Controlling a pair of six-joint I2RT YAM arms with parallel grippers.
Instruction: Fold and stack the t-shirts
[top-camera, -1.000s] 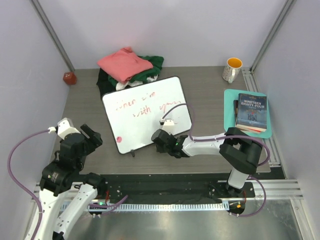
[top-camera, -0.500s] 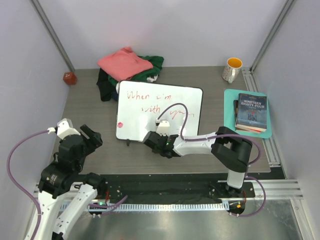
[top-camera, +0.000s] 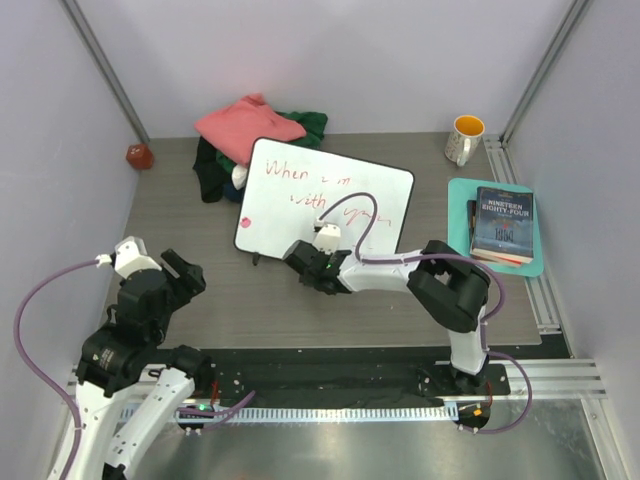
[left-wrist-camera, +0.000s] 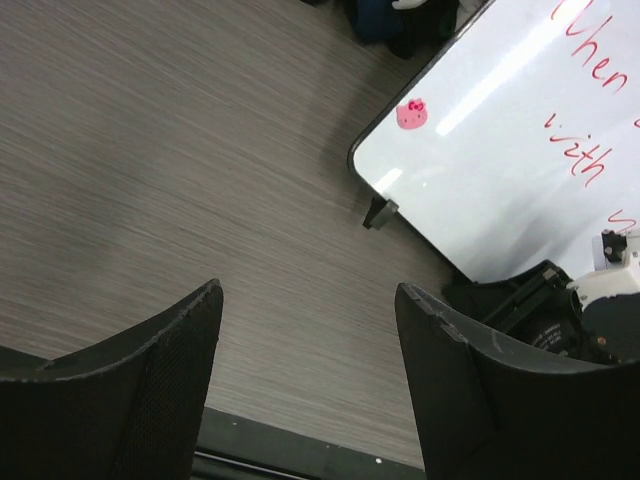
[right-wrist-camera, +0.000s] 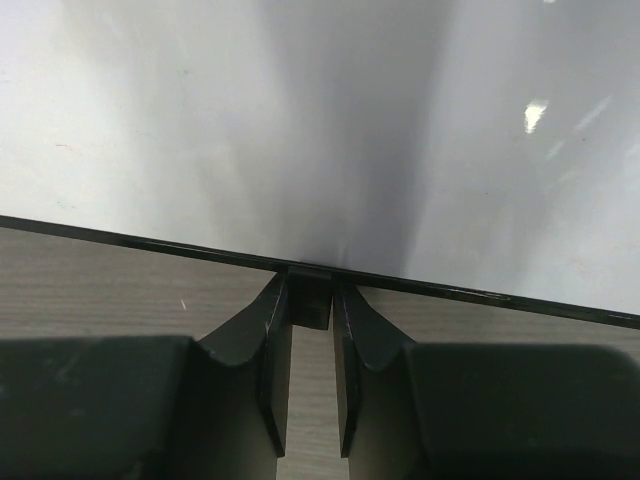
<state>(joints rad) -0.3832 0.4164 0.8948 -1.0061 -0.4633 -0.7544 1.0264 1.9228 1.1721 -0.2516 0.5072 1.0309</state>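
The t-shirts lie in a heap at the back left: a salmon-pink one (top-camera: 248, 127) on top, dark green (top-camera: 310, 124) behind it, black (top-camera: 208, 170) and a bit of white (top-camera: 240, 178) beneath. The white board (top-camera: 325, 195) with red writing overlaps the heap's front edge. My right gripper (top-camera: 305, 262) is shut on a small black tab (right-wrist-camera: 309, 298) at the board's near edge. My left gripper (top-camera: 180, 272) hangs open over bare table near the front left, nothing between its fingers (left-wrist-camera: 455, 340). The board's corner (left-wrist-camera: 520, 150) shows in the left wrist view.
A white-and-yellow mug (top-camera: 465, 139) stands at the back right. A book (top-camera: 503, 224) lies on a teal tray (top-camera: 458, 200) along the right side. A small red object (top-camera: 139, 155) sits at the back left corner. A pink magnet (left-wrist-camera: 411, 113) sticks to the board.
The right gripper has moved left with the board's tab in its grip, and the board has swung clockwise and back until it overlaps the t-shirts. The left arm has not moved.
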